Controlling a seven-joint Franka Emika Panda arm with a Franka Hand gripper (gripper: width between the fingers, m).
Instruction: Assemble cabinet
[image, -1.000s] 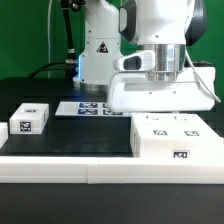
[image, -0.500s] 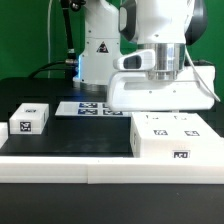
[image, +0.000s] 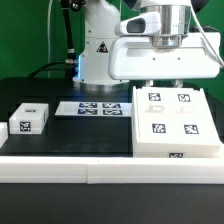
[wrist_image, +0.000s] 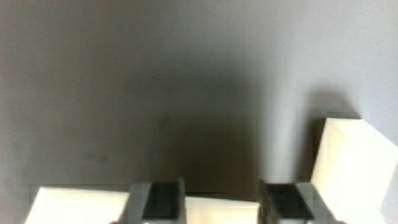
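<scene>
The cabinet (image: 172, 125) is a large white box with several marker tags, at the exterior view's right. Its tagged face now leans steeply toward the camera, far edge raised and near edge still low on the black table. My gripper (image: 165, 84) is above it, with its fingers down at the raised far edge. In the wrist view the two dark fingers (wrist_image: 160, 204) stand apart with white cabinet plastic (wrist_image: 222, 212) between them, so the gripper (wrist_image: 222, 205) looks shut on the cabinet's edge. The end of a white side rail shows beside the fingers.
A small white tagged block (image: 28, 120) lies at the exterior view's left. The marker board (image: 95, 108) lies flat at the back middle, before the arm's base (image: 100, 55). A white rail (image: 70, 168) runs along the table's front edge.
My gripper has risen, and the cabinet's far edge has come up with it. The box has tipped from lying flat to leaning toward the camera, showing more tags.
</scene>
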